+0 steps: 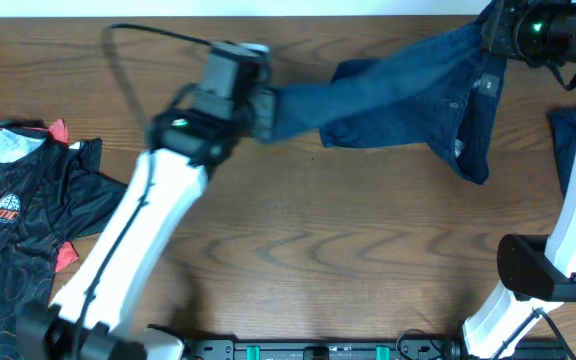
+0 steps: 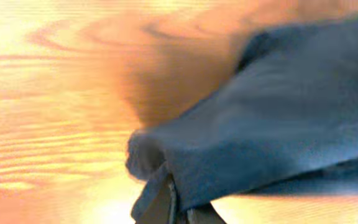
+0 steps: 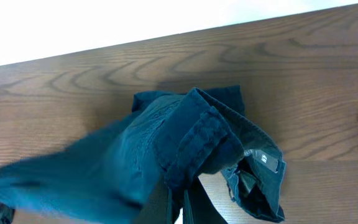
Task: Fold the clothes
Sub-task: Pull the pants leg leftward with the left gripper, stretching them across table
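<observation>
The left claw pinches one end of the blue clothes and the right claw pinches the other. They hold it stretched near one o'clock on the desk, likely to pull it flat for folding.

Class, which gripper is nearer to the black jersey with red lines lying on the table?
Left. The left gripper, shut on the blue denim garment, is off to the right of the black jersey; the right gripper grips the garment's other end at the far right.

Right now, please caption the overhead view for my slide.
Left gripper and right gripper stretch dark blue garment over wooden table.
</observation>
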